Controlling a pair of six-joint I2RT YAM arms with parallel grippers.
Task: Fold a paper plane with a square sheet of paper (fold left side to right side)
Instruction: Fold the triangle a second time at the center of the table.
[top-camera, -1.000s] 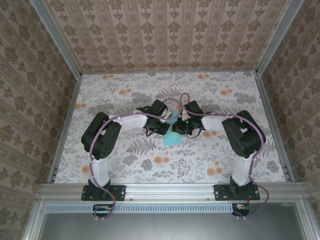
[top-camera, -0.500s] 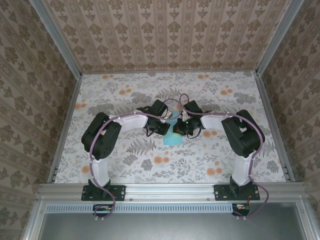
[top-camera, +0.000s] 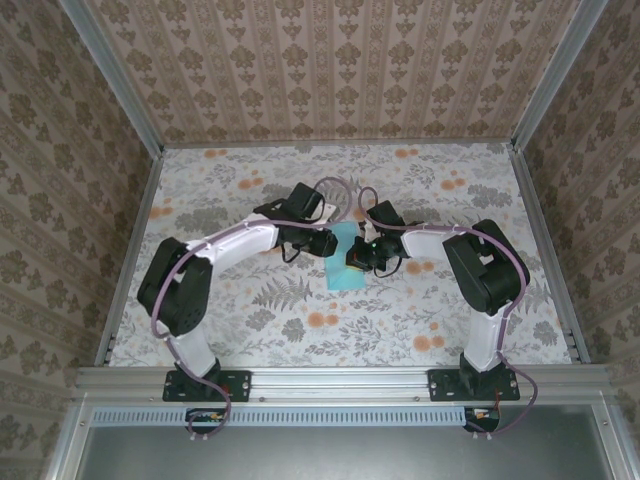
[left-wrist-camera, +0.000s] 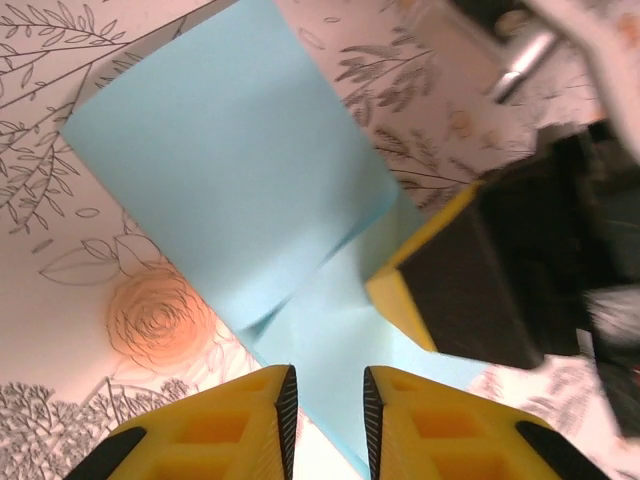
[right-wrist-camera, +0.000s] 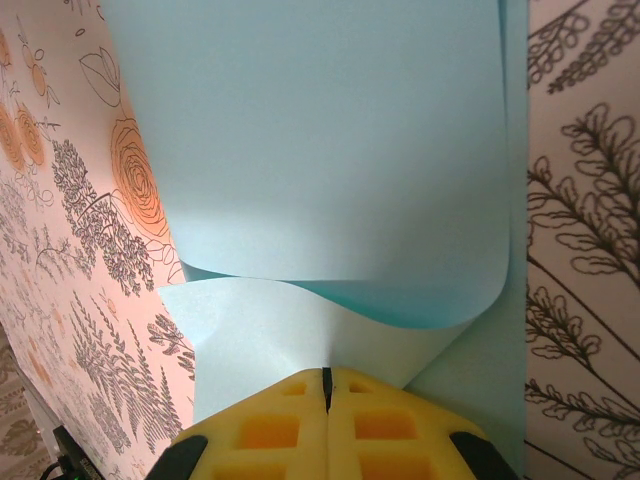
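The square sheet of paper (top-camera: 346, 264) lies light blue on the flowered table (top-camera: 240, 190) between my two arms, one side folded over in a loose curl (right-wrist-camera: 320, 130). My right gripper (right-wrist-camera: 326, 378) is shut on a raised flap of the sheet at its near edge, and it sits over the paper's right side (top-camera: 358, 262). My left gripper (left-wrist-camera: 329, 400) stands slightly open just off the sheet (left-wrist-camera: 230, 170), with nothing between its fingers; from above it is at the paper's upper left (top-camera: 322, 240). The paper plane is out of view.
Patterned walls and a metal frame (top-camera: 530, 230) close in the table on three sides. The arm bases (top-camera: 205, 385) stand on the near rail. The right arm's dark wrist (left-wrist-camera: 560, 250) is close in front of my left fingers.
My left gripper has opened, let go of the paper and risen, its elbow swinging outward. The right gripper stays shut on the sheet.
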